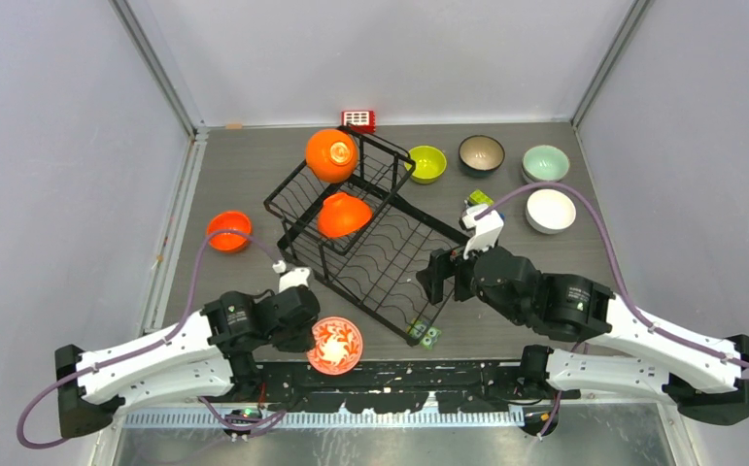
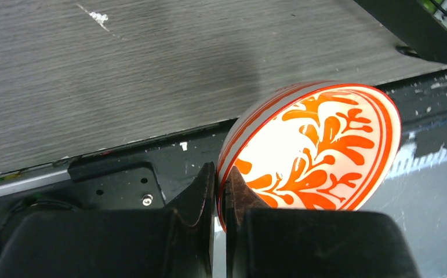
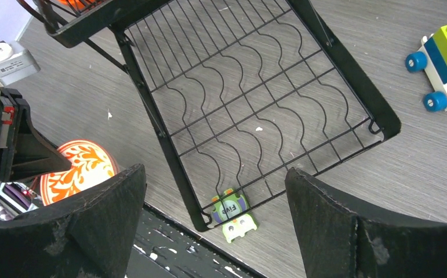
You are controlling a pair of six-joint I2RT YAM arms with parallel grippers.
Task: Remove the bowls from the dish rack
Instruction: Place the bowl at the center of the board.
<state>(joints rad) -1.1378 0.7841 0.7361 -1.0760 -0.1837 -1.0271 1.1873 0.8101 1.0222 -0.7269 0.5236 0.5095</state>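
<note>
**A:** Left hand [image 2: 220, 185] was pinched tight on the rim of the floral bowl [image 2: 319, 150]. The bowl was held with its opening up, just off the dish rack's [image 1: 380, 254] near-left corner, partly over the dark rail [image 2: 111, 179].

**B:** Right hand [image 1: 435, 277]?

**A:** Spread wide and holding nothing, above the rack's near-right side. Two orange bowls [image 1: 331, 155] sat in the rack's far-left section.

**B:** Set-down plan?

**A:** My judgement was to bring the bowl toward the rack over bare surface [image 2: 151, 69] and keep its foot facing down. Then lower to contact before releasing. A release over the rail risked a roll-off.
</note>
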